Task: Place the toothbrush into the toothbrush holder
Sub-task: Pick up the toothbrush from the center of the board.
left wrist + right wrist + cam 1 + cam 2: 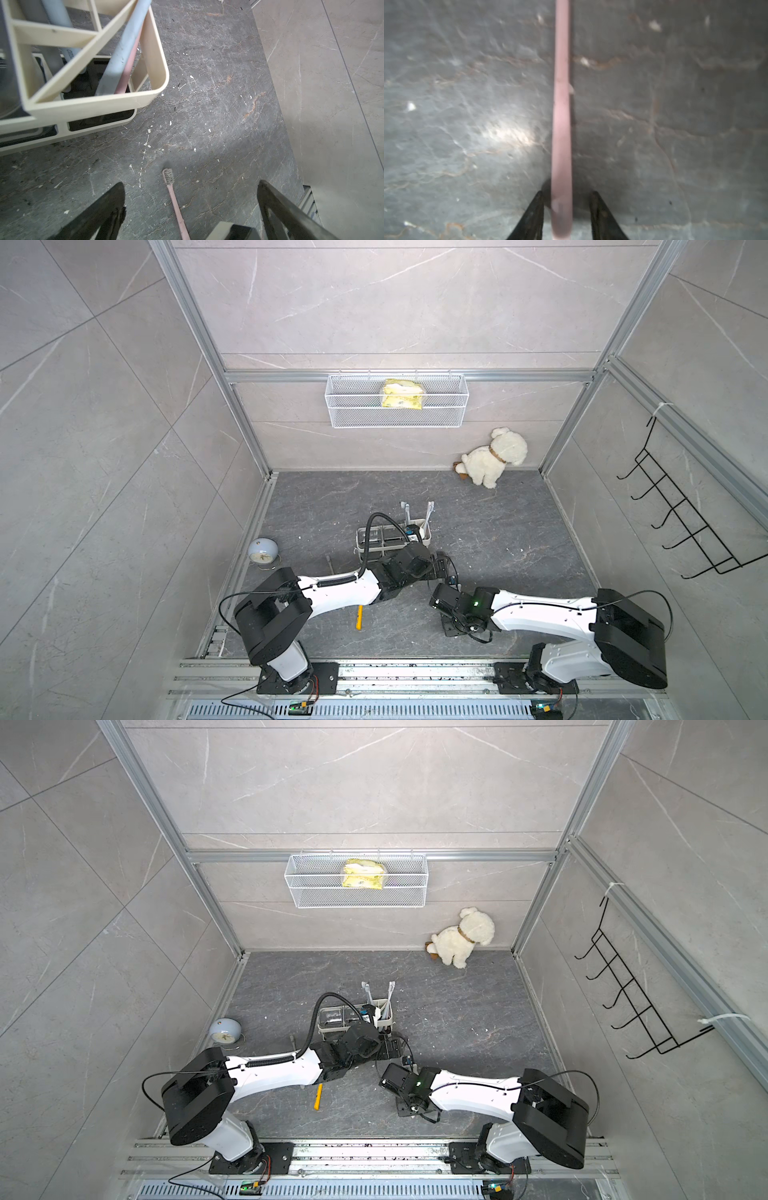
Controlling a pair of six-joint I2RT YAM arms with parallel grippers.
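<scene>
On the dark veined stone surface (207,104), just outside the toothbrush holder (99,108), the pink toothbrush (175,203) is seen lying flat. Its bristled head is turned toward the holder's divided end but is kept clear of it.

In the right wrist view the handle is shown running between the fingers (598,207) of the right gripper (566,193). These are parted only narrowly, a thin gap is left on each side of the handle, and nothing is clamped.

The left gripper (191,184) is shown with its fingers (112,207) spread wide and nothing gripped; the brush is framed on the surface between them.

In both top views the holder is found at mid-floor, partly covered by the left arm, and two more brushes (406,512) are stood upright in its divided end. The pink brush itself cannot be made out there.

A yellow stick (359,618) is partly hidden under the left arm. A pale blue clock (262,553) is set near the left wall, and a plush dog (494,458) is propped against the back wall.
</scene>
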